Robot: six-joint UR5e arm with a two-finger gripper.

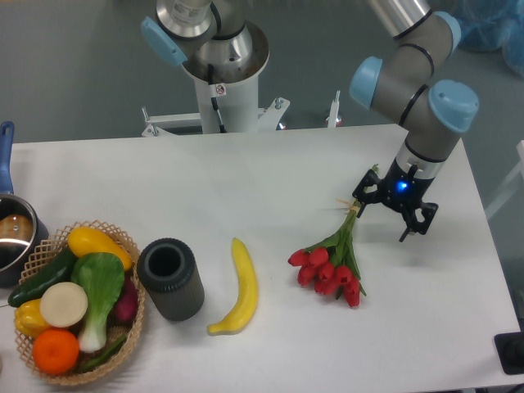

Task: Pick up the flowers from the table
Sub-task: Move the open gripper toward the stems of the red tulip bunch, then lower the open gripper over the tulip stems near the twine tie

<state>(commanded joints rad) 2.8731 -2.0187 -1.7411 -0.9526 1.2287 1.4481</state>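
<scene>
Over the stem end of the tulip bunch (334,264), gripper (381,219) is hovering, jaws spread open, gripping nothing. Bunch is lying on the white table (270,180), right of the banana (237,288).

Surfaces here are pretty varied. The table (246,172) is a smooth matt white top, barely any glare. The flowers (332,266) look plasticky, with slightly shiny red buds and waxy green stems. The gripper (391,213) is matt black, and the arm (409,82) above it is brushed grey metal with glossy light-blue plastic caps. The banana (237,288) has a smooth, faintly glossy skin. The dark cylinder (170,278) looks matt and finely ribbed. The basket (123,246) is rough woven wicker. The pot (12,237) is shiny metal.
</scene>
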